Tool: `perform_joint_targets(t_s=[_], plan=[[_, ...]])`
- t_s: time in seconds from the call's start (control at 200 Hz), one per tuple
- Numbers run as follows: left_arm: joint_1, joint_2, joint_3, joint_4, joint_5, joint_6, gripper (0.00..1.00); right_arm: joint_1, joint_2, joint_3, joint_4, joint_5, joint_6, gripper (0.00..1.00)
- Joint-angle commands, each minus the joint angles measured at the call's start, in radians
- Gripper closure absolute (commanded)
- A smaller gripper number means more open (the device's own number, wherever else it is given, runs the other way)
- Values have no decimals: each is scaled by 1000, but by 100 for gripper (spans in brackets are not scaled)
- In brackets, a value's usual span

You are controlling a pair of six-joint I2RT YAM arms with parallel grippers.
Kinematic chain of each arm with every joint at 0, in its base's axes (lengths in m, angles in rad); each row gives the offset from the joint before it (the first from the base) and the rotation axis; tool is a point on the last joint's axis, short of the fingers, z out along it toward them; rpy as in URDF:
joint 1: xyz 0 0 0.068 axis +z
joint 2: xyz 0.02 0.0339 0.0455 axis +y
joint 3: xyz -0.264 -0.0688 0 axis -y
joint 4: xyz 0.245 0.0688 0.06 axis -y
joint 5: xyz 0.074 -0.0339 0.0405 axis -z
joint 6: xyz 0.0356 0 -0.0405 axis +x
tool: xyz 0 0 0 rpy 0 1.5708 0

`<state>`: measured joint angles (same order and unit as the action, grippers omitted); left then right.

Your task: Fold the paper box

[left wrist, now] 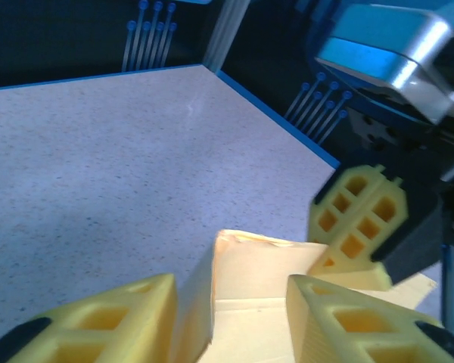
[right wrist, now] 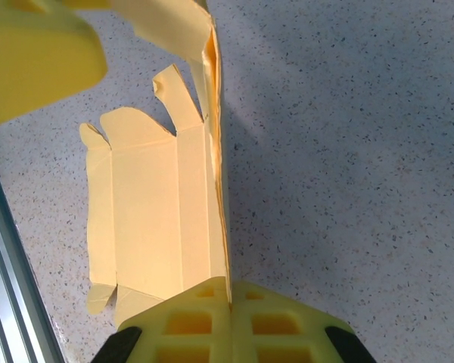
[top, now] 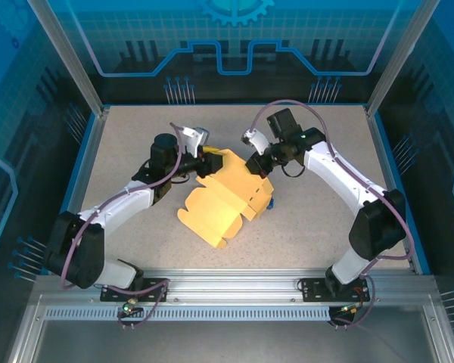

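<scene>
Paper box at centre of table, mostly flat sheet; one long panel raised. Right gripper clamped on raised panel edge. Left gripper with jaws apart, straddling end flap. Most folds not yet done.

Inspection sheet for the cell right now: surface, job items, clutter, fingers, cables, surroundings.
Surface: speckled beige table.
Job's things: paper box, partly folded, one panel raised.
Clutter: small blue object at the box's right edge.
Grippers: right gripper shut on the raised panel; left gripper fingers apart around a flap.
Cables: purple cables along both arms.
Surroundings: blue enclosure walls, aluminium rail at near edge.
</scene>
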<state>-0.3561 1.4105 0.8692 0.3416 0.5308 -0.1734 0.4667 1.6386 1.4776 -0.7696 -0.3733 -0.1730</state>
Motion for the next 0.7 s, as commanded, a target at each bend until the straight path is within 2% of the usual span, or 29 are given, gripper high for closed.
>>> perform_joint_targets(t_s=[0.0, 0.11, 0.34, 0.695], plan=[[3, 11, 19, 26, 120, -23, 62, 11, 12, 21, 0, 7, 28, 100], [-5, 17, 13, 34, 150, -37, 64, 12, 13, 23, 13, 19, 49, 100], [-24, 56, 10, 48, 141, -40, 59, 22, 18, 15, 39, -3, 57, 100], [-8, -28, -38, 7, 24, -9, 48, 26, -13, -14, 28, 36, 6, 100]])
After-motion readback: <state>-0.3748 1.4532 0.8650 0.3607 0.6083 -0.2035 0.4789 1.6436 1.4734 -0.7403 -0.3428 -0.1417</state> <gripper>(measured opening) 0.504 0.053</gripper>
